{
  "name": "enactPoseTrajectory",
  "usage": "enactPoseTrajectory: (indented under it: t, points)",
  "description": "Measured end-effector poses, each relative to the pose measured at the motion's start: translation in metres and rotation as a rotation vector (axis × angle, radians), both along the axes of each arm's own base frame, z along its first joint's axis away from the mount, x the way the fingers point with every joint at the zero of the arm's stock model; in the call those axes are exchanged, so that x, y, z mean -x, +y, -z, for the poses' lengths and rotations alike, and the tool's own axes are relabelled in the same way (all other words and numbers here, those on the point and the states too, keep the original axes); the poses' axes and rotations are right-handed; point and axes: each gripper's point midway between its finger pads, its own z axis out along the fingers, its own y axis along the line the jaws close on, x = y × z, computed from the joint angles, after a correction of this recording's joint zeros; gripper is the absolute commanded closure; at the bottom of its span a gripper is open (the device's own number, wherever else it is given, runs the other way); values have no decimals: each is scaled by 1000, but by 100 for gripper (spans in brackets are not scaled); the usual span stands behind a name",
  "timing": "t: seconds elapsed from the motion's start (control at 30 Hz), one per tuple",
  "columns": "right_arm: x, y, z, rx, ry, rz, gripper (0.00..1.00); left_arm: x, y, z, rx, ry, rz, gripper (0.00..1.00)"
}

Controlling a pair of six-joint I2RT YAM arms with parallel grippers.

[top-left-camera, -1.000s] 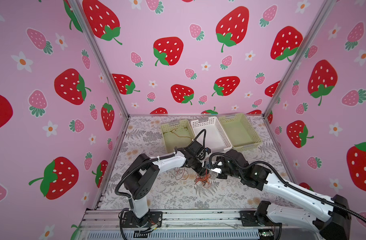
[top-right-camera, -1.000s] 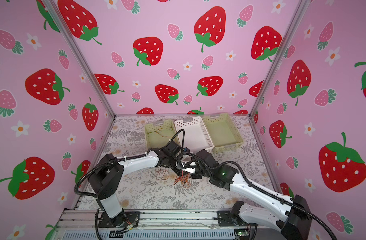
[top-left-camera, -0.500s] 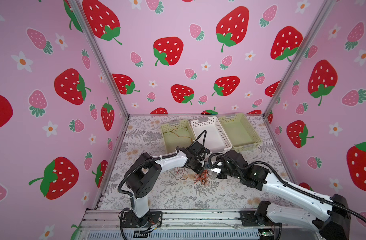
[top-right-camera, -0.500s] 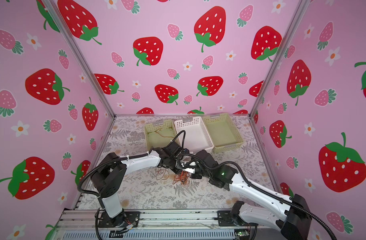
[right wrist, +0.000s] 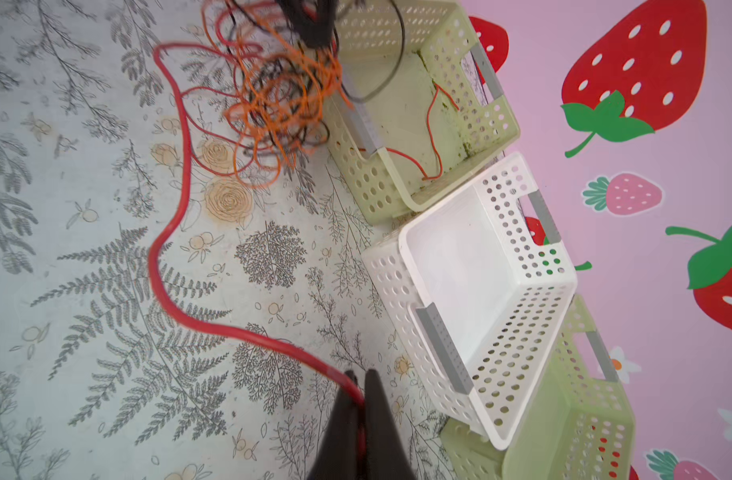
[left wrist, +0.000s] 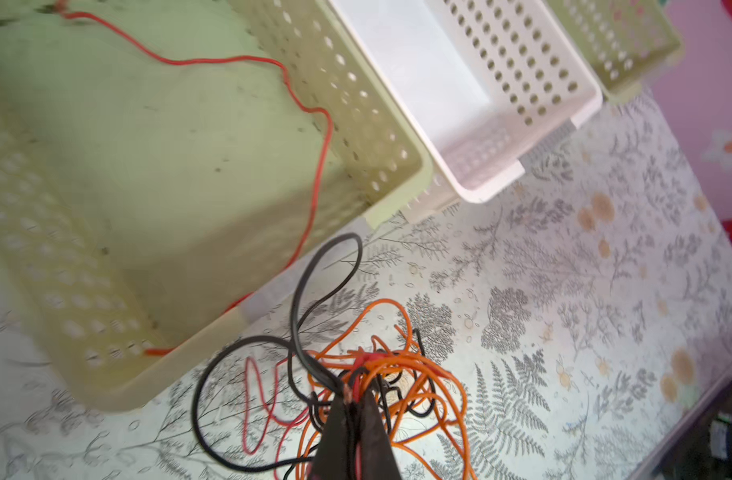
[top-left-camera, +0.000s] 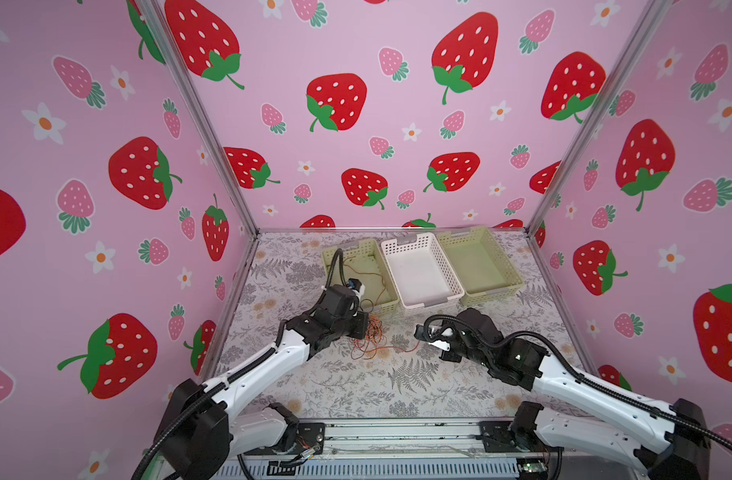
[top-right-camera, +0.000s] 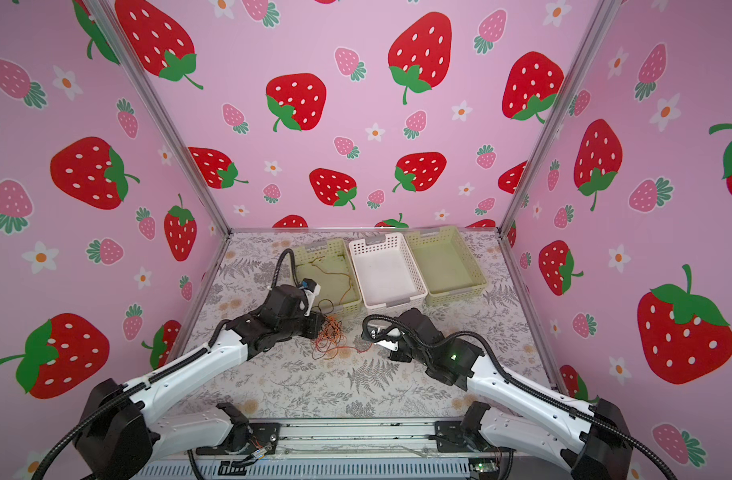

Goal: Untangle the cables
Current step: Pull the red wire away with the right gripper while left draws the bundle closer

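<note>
The cables (top-left-camera: 368, 338) (top-right-camera: 331, 334) lie as a loose tangle of orange, black and red wire on the mat in front of the left green basket (top-left-camera: 391, 306). My left gripper (top-left-camera: 366, 328) (left wrist: 354, 390) is shut at the tangle's edge, with black and reddish strands pinched between its fingers. One red cable (right wrist: 164, 232) runs out of the tangle across the mat to my right gripper (top-left-camera: 418, 336) (right wrist: 359, 376), which is shut on it. A thin reddish wire (left wrist: 314, 174) lies inside the left green basket and comes over its near wall.
Three baskets stand side by side at the back: the left green one, a white one (top-left-camera: 422, 305) and a right green one (top-left-camera: 493, 295). A black wire loop (left wrist: 335, 266) rises against the left basket's front wall. Pink walls close the sides and the back.
My left gripper has shut on strands of the tangle and shifted left, dragging the tangle that way. My right gripper has stayed shut and barely moved.
</note>
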Motion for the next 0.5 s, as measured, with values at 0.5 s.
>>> enactPoseTrajectory:
  t: [0.5]
  points:
    - [-50,-48,28,123,-1,319,100,7,123,-28,182,-116,-487,100]
